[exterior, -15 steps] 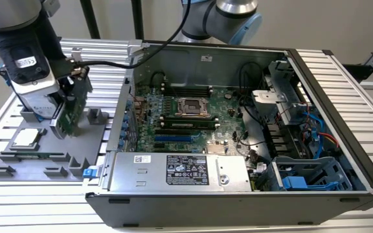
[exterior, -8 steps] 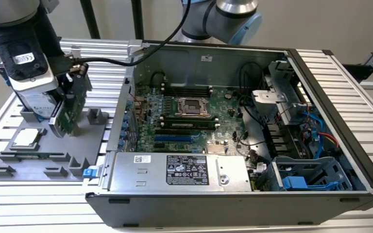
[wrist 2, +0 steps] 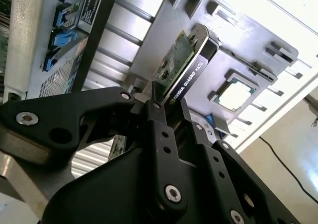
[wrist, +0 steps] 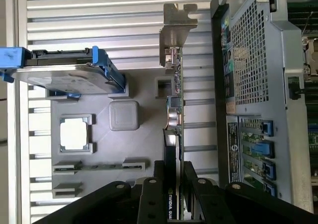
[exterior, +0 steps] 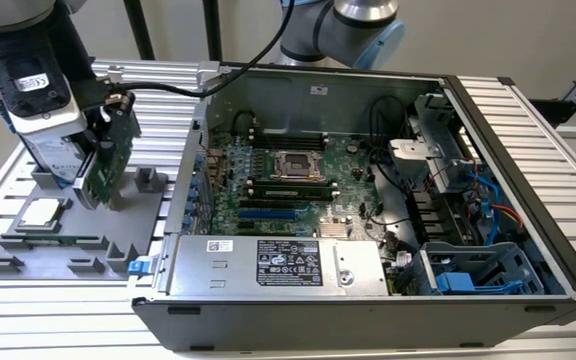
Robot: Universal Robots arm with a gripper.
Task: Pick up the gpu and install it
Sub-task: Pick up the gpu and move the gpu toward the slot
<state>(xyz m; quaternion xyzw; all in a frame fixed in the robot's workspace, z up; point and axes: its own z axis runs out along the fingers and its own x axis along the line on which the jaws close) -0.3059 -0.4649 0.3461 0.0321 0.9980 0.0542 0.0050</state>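
Surface: ribbed metal table [exterior: 538, 135], grey tray [exterior: 68, 240] at 9 o'clock from the open computer case [exterior: 368, 319] | my gripper [wrist 2: 171, 105]: jaws pinched onto the gpu [exterior: 103, 169], card on edge over the tray | print: lettering along the card's edge, white sticker [exterior: 288, 262] inside the case

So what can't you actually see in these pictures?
Exterior view: the upper part of the gpu, behind the arm's wrist.
Both wrist views: the gpu's clamped stretch, under the fingers of the gripper.
First wrist view: whether the gpu clears the grey tray; it is seen edge-on.
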